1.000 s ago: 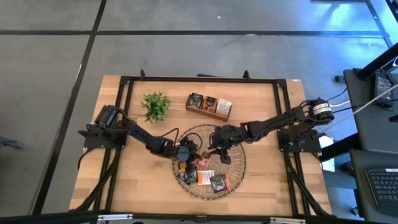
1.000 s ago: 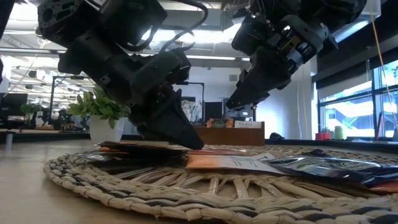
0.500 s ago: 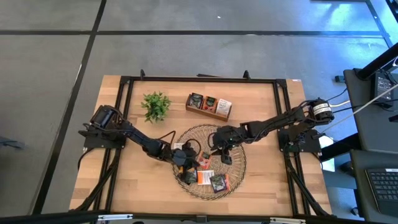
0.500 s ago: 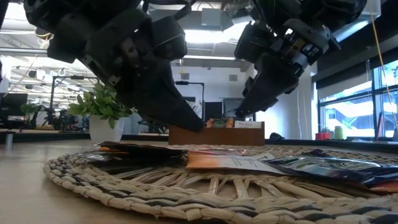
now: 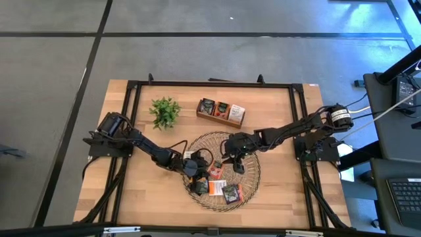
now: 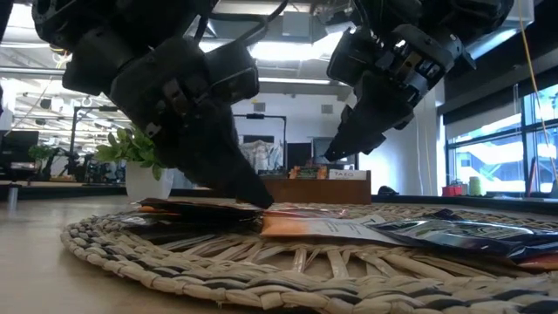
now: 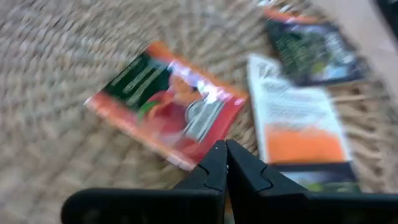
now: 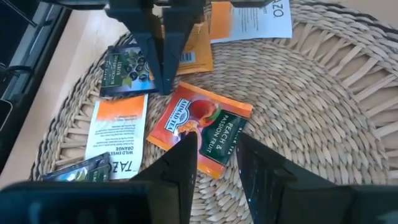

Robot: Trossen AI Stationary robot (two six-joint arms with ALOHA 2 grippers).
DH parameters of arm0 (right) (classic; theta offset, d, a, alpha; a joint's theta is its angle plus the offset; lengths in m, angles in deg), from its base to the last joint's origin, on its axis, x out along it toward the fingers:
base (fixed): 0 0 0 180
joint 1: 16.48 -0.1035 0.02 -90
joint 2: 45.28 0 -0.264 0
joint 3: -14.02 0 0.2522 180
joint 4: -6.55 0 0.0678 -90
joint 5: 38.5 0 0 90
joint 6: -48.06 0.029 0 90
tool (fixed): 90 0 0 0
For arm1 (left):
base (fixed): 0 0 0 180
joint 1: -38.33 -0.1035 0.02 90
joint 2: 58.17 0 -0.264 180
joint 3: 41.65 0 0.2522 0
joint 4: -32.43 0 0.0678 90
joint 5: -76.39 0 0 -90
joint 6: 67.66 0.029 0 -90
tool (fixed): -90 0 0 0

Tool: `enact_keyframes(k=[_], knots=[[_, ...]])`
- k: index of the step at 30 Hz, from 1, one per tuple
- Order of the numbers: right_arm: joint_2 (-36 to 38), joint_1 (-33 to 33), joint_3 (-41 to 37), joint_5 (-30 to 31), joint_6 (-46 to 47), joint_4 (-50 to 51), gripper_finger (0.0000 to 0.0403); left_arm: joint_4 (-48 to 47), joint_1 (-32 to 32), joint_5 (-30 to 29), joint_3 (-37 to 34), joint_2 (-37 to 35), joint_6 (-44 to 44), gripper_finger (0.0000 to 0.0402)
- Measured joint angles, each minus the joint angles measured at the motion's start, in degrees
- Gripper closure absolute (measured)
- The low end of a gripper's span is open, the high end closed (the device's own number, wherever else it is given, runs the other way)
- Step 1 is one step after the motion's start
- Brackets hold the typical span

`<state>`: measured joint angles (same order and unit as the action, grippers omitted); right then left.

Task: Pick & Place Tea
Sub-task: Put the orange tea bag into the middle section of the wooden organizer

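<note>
Several small square tea sachets lie flat in the round woven tray (image 5: 247,176): a red-orange peach one (image 8: 200,127), a white-and-orange one (image 7: 298,118) and dark ones (image 8: 124,71). My left gripper (image 7: 225,149) is shut. It slants down from the table's left, with its tips (image 6: 261,202) at the sachet pile beside the peach sachet's edge. My right gripper (image 8: 214,146) is open and hangs above the peach sachet, well clear of the tray in the low view (image 6: 336,150). My left gripper has its shut fingertips (image 8: 163,87) down at the sachets in the tray, by the edge of the red-orange sachet (image 7: 186,158), slanting from above and from the table's left. I cannot tell whether the tips press on a sachet or stop just above it.
A brown wooden box (image 5: 221,112) with sachets in it stands beyond the tray, toward the far edge. A small green plant (image 5: 164,112) stands to the box's left. Both arms reach over the tray. Bare wood lies to the left and right of the tray.
My left gripper, shut throughout, rose off the sachet pile and then came down onto it again, its tips now slightly farther toward the table's near edge. The sachets lie as before.
</note>
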<state>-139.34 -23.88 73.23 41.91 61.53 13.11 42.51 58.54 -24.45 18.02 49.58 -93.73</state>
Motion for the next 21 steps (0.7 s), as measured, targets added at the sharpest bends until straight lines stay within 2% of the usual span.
enact_keyframes(k=[4,8,14,21], knots=[[0.0,0.0,0.0,0.0,1.4,0.0,0.0271,-2.9,0.0,-1.5,0.0,0.0,-1.9,0.0400],[0.0,0.0,0.0,0.0,3.4,0.0,0.0235,-2.9,0.0,-1.7,0.1,0.4,-3.0,0.0399],[0.0,0.0,0.0,0.0,15.1,3.9,0.0189,-1.4,0.1,-1.4,0.1,0.8,-2.4,0.0400],[0.0,0.0,0.0,1.5,18.0,9.5,0.0174,4.5,0.8,-1.0,-0.1,0.8,2.3,0.0400]])
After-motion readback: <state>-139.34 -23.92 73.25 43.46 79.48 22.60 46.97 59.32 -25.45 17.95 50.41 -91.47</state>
